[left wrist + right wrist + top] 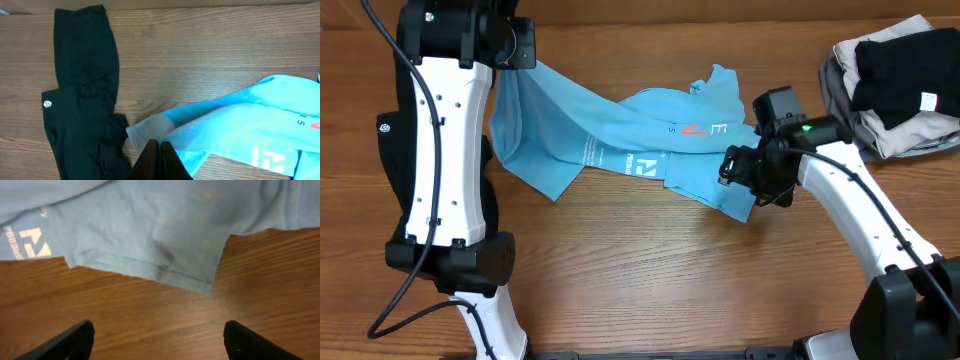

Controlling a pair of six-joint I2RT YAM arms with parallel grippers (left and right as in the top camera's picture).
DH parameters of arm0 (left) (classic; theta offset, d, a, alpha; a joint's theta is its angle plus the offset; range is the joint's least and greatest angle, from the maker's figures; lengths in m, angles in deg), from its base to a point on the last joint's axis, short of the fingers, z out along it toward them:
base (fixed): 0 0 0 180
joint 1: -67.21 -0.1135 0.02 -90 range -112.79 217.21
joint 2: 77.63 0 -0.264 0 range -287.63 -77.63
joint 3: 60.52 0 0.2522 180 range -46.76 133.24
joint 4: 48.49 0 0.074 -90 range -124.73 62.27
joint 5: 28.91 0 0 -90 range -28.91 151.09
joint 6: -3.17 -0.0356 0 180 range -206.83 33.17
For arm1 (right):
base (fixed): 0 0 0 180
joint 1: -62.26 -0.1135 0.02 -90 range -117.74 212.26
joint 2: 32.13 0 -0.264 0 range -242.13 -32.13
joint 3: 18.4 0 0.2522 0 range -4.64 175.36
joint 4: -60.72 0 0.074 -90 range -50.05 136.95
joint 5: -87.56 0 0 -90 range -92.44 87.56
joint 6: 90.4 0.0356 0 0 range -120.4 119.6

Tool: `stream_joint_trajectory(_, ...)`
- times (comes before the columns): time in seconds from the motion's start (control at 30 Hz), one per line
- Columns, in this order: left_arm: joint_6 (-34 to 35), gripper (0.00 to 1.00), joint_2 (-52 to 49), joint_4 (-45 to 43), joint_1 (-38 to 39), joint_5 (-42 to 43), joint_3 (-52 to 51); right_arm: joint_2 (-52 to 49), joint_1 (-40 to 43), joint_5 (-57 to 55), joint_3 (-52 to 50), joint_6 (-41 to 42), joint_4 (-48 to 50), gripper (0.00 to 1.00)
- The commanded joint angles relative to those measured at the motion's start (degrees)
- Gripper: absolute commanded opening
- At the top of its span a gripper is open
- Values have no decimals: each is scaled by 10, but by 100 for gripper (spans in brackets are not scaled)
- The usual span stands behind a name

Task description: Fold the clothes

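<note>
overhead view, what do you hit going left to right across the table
left arm → blue t-shirt → right end effector → pile of clothes

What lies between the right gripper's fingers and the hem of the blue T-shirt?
Nothing but bare wooden table lies between the right gripper and the blue T-shirt. The right wrist view shows this.

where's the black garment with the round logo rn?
The black garment lies at the far left of the table, mostly hidden under the left arm overhead; the left wrist view shows it beside the blue T-shirt.
</note>
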Motion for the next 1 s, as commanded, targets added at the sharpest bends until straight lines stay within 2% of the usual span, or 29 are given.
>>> stream_joint_trajectory(0.0,-6,4,-1,0,-3,5,3,2,-3,5,-29,3,26,87)
stream_joint_trajectory(0.3,-6,4,-2,-1,-3,5,3,2,-3,0,-88,3,91,86)
stream_joint_trajectory(0.53,-6,4,-2,-5,-3,5,3,2,-3,-21,-164,3,186,86)
stream_joint_trajectory(0.77,-6,4,-2,-4,-3,5,3,2,-3,-27,-200,3,254,84)
stream_joint_trajectory(0.97,-4,5,-2,-4,-3,5,3,2,-3,-28,-214,5,275,82)
